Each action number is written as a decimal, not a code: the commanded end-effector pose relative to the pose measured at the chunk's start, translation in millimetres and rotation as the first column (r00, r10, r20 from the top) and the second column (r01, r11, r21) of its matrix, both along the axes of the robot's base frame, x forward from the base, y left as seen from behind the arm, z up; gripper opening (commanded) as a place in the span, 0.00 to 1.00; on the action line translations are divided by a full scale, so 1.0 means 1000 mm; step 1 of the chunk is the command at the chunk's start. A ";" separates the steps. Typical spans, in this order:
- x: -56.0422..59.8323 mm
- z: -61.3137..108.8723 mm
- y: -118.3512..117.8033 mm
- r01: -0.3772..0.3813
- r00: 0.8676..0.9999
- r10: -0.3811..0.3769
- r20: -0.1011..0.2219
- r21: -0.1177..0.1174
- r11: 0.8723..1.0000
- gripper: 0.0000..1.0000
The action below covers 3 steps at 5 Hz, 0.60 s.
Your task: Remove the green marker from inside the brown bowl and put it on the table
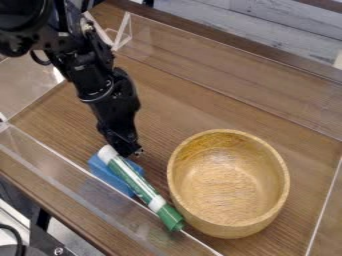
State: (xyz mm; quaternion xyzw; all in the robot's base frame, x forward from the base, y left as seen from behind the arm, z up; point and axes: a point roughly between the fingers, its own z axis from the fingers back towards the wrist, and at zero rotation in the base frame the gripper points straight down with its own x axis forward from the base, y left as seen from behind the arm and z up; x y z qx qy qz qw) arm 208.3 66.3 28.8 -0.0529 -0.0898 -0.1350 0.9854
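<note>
The green marker (pixel 139 188) lies outside the brown bowl (pixel 271 200), with its green cap toward the front wall. It rests propped on a blue block (pixel 102 160), its white end raised, just left of the bowl. The bowl stands upright at the right and I see nothing inside it. My gripper (pixel 130 150) points steeply down at the marker's far white end, fingers together, with nothing visible between them. Whether the tips touch the marker is not clear.
Clear acrylic walls (pixel 47 160) border the table on the front and left, close to the marker and block. A further wall (pixel 201 45) runs along the back. Bare wood lies behind the bowl and right of the arm.
</note>
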 end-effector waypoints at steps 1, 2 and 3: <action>0.006 0.008 0.008 -0.011 1.000 0.010 0.027 0.024 1.000 0.00; 0.003 0.008 0.009 -0.015 1.000 0.014 0.015 0.024 1.000 0.00; 0.000 0.008 0.009 -0.019 1.000 0.019 0.005 0.021 1.000 0.00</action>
